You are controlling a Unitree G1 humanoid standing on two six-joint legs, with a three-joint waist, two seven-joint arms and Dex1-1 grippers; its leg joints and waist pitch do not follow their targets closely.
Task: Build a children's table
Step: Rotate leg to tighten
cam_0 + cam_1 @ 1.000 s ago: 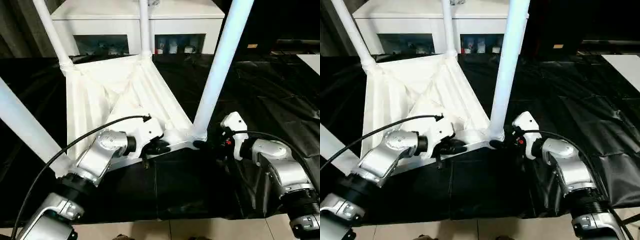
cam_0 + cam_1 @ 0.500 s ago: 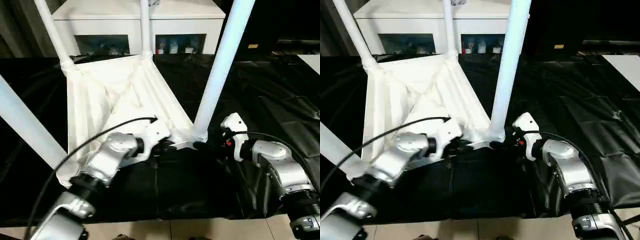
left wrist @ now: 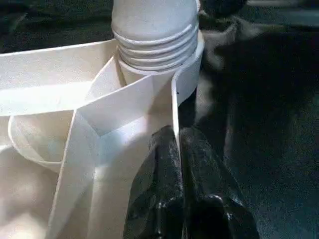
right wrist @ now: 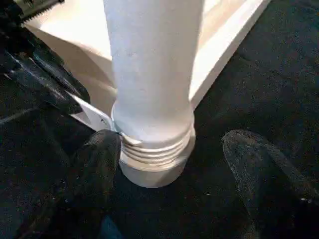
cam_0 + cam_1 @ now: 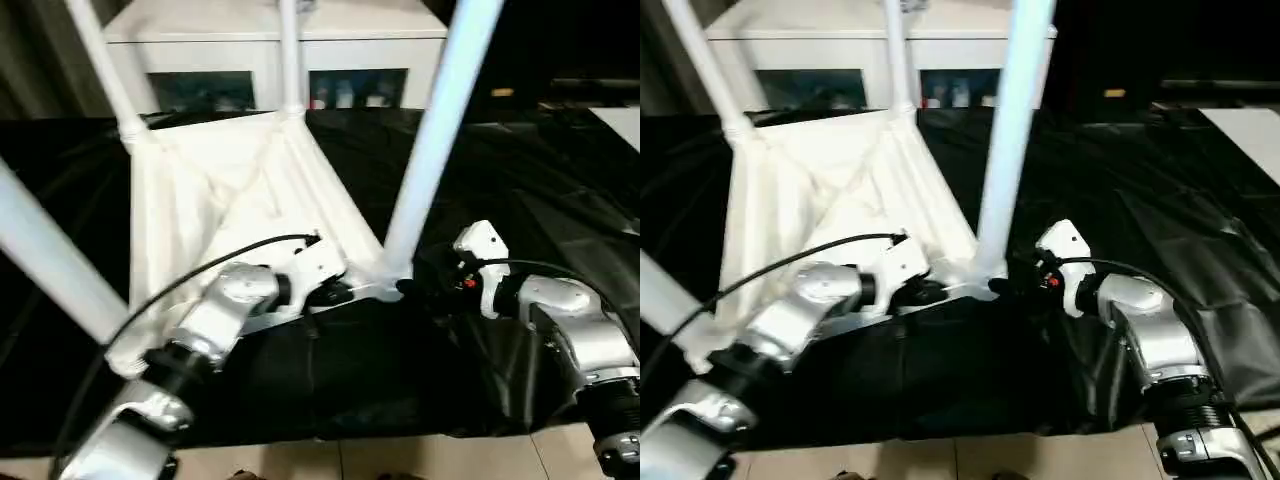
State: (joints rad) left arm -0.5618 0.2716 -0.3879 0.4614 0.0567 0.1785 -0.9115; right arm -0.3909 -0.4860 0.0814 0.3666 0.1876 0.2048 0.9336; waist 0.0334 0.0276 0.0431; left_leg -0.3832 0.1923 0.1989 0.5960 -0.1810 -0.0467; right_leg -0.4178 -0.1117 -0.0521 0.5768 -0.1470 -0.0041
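Tabletop (image 5: 240, 190) upside down on black worktop (image 5: 520, 200), legs up. Left tool (image 3: 177, 149) clamped on tabletop rim beside near-right leg (image 4: 152, 74). Right tool (image 4: 169, 164) apart, straddling leg base. Advice: close squarely on leg, twist slowly, hold rim firm.

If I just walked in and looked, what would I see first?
A white tabletop lying upside down on a black cloth, with four long white legs sticking up from its corners. At its near edge, the robot's left gripper is pinched shut on the thin rim. The right gripper stands open around the bottom of the nearest leg. Behind it all stands a white cabinet.
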